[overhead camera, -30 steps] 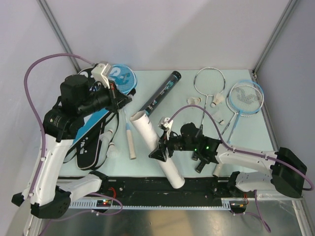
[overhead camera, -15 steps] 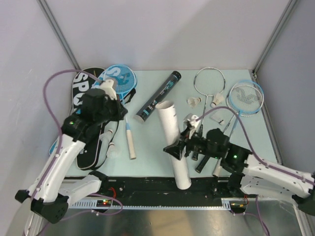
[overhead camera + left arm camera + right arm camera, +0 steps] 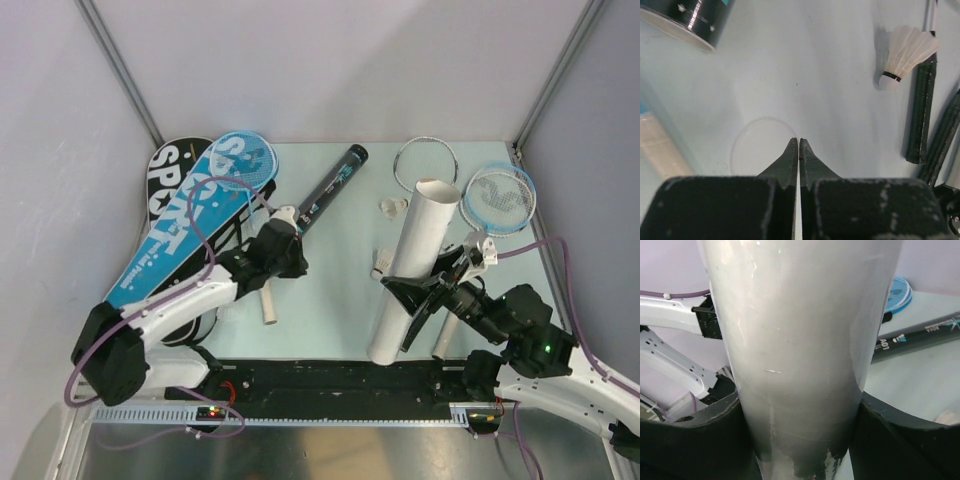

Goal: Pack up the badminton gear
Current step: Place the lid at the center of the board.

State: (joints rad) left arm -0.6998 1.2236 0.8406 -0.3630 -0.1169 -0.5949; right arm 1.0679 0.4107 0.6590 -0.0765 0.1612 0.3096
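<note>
Nearest the arms, the right end effector [image 3: 415, 299] is grasping the white tube [image 3: 421, 250] around its middle, one jaw on each side of it. The tube leans steeply, and its lower end is close to the near edge of the desk [image 3: 340, 270]. I cannot tell if that end rests on the desk. I think the smooth wall could slip between the jaws, and the tube could then drop over the edge. Its open top is near the silver racket [image 3: 425, 143] and the blue racket [image 3: 498, 198], so a wide swing may knock them.

A little farther in, the left end effector [image 3: 798, 144] is clenched on nothing and sits low over the desk. A clear round lid [image 3: 760, 145] lies flat just beside its tips. A move forward with the jaws together would probably only push this thin lid away.

Beyond this a white shuttlecock [image 3: 907, 50] lies touching the black racket handles [image 3: 920, 107]. It is light and may roll if bumped.

Farther back lies the black tube [image 3: 330, 188]. In the right wrist view I read "A01" on it, but the rest is too small.

At the far left, the blue cover [image 3: 170, 240] reads "SPORT". The black cover [image 3: 165, 170] under it shows only "SPO".
</note>
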